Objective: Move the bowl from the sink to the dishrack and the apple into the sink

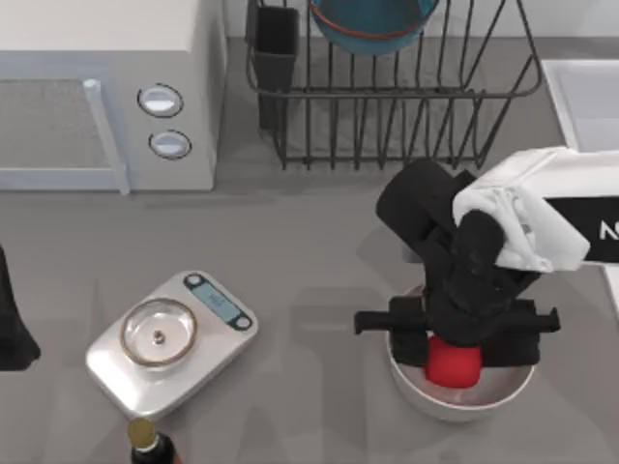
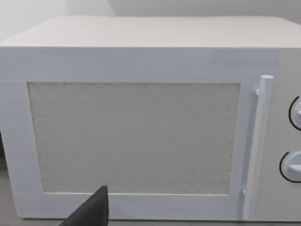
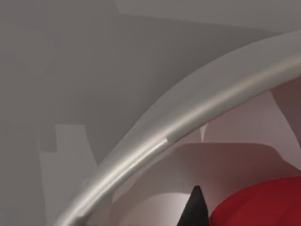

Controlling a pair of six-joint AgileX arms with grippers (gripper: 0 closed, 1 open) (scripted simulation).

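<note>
We see a grey tabletop under soft, even light. A white microwave stands at its back left, with a pale wall behind it.

Microwave, scale, white bowl, bottle.

Open table lies between the dishrack, scale and white bowl.

Top overhead; wrists close: microwave, apple
</note>
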